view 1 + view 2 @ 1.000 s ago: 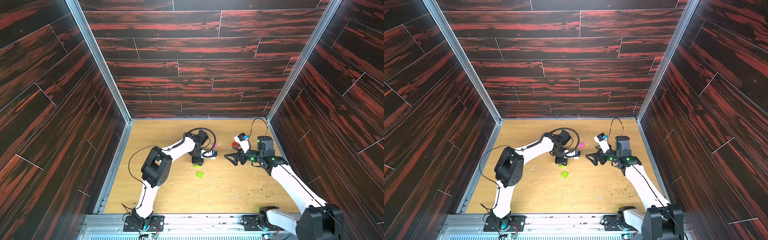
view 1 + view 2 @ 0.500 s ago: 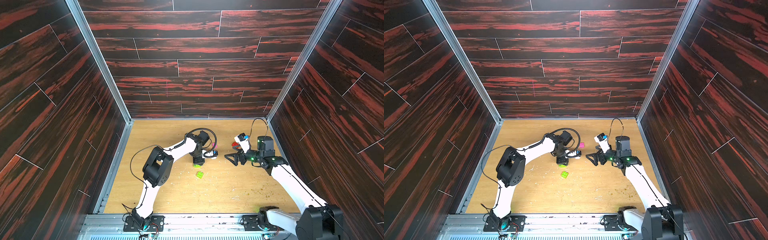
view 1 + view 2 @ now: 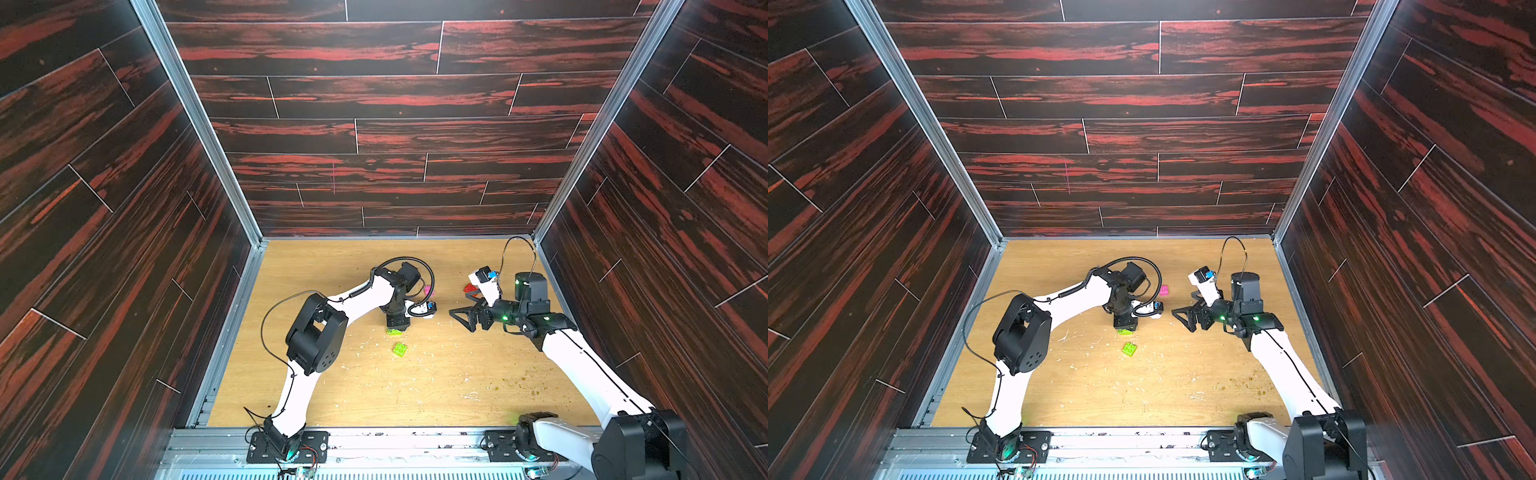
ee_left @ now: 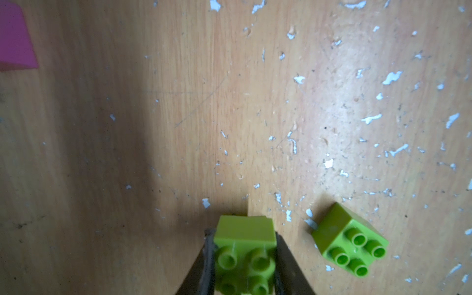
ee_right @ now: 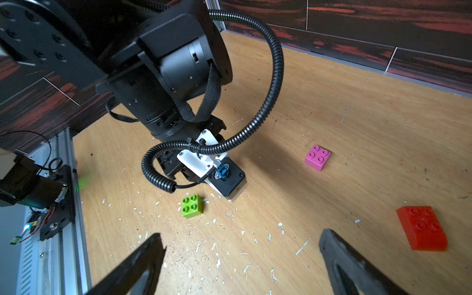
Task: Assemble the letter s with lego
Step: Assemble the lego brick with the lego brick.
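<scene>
While the last second is passing with no visible shift in either arm or in any brick, the stock is standing as follows.

- Left gripper (image 4: 245,258): jaws are clamping the held green brick (image 4: 245,229) by its sides, studs facing the wrist camera, low over the table (image 3: 415,395). Whether it is touching the wood is not showing.
- Loose green brick (image 4: 350,242): lying studs up, just beside the held one and apart from it.
- Pink brick (image 5: 317,157): sitting alone beyond the left arm.
- Red brick (image 5: 421,228): lying near the right gripper (image 5: 241,237), whose fingers are spread wide and holding nothing.
- Third green brick: not making itself out.

Judgement: with nothing moving, the letter is not advancing. No two bricks are visibly joined, and the pause is reading as lining up before a first press.

Writing: none is reading. A faint mark on the camera housing (image 5: 229,181) is staying too small to make out.
</scene>
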### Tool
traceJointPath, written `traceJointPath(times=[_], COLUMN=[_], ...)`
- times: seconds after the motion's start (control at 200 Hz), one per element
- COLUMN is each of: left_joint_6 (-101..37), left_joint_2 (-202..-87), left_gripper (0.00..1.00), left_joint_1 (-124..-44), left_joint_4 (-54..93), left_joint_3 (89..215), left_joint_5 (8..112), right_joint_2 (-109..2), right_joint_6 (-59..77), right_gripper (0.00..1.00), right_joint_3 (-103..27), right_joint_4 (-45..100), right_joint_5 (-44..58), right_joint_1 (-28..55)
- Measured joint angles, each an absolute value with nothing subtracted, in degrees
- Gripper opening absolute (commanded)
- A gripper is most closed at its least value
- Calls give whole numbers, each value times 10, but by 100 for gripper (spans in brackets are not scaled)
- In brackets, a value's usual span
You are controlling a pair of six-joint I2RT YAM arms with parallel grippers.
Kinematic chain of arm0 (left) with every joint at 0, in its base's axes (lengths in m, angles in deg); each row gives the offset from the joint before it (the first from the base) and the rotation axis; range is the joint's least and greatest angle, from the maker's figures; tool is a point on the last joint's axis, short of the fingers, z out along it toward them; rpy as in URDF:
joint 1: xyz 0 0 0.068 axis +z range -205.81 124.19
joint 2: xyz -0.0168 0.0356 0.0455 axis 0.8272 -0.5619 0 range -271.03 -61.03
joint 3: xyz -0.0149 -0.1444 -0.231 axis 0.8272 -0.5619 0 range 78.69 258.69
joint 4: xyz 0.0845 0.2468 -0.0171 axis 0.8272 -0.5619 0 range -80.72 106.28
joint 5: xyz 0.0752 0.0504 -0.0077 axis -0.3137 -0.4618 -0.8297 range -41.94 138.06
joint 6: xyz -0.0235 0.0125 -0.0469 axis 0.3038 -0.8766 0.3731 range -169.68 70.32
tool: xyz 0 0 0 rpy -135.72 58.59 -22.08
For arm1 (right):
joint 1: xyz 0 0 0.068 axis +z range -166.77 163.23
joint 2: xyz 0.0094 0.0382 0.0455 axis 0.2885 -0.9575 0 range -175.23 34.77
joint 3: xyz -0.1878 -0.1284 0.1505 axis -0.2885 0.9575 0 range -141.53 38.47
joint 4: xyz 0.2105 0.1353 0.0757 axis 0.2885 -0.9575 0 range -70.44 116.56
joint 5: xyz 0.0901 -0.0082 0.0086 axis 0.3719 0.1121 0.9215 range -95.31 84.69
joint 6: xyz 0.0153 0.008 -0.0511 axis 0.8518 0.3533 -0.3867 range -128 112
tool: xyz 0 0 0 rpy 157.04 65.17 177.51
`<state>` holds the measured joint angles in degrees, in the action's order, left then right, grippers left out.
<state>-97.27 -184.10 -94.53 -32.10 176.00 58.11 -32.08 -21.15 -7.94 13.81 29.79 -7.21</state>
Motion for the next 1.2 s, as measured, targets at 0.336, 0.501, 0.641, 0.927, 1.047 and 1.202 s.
traceJointPath(times=[0.336,0.501,0.641,0.927,1.047,1.202], left_joint_6=[-974,-958,-943,-935,-931,-928], left_joint_2=[-1837,-1836,-1832,-1815,-1812,-1812], left_gripper=[19,19,18,18,18,17], left_joint_1=[-946,-946,-946,-948,-949,-951], left_joint_4=[-308,-305,-295,-260,-255,-253], left_joint_3=[1749,1748,1742,1710,1706,1706], left_joint_5=[583,583,583,580,578,576], right_joint_2=[-318,-317,-317,-318,-317,-318], right_joint_6=[-218,-220,-221,-222,-222,-222], right_gripper=[98,98,98,98,98,98], right_joint_3=[-79,-79,-79,-79,-79,-79], right_joint_4=[137,136,133,132,132,132], right_joint_5=[296,296,296,296,296,296], right_joint_1=[-72,-72,-72,-72,-72,-72])
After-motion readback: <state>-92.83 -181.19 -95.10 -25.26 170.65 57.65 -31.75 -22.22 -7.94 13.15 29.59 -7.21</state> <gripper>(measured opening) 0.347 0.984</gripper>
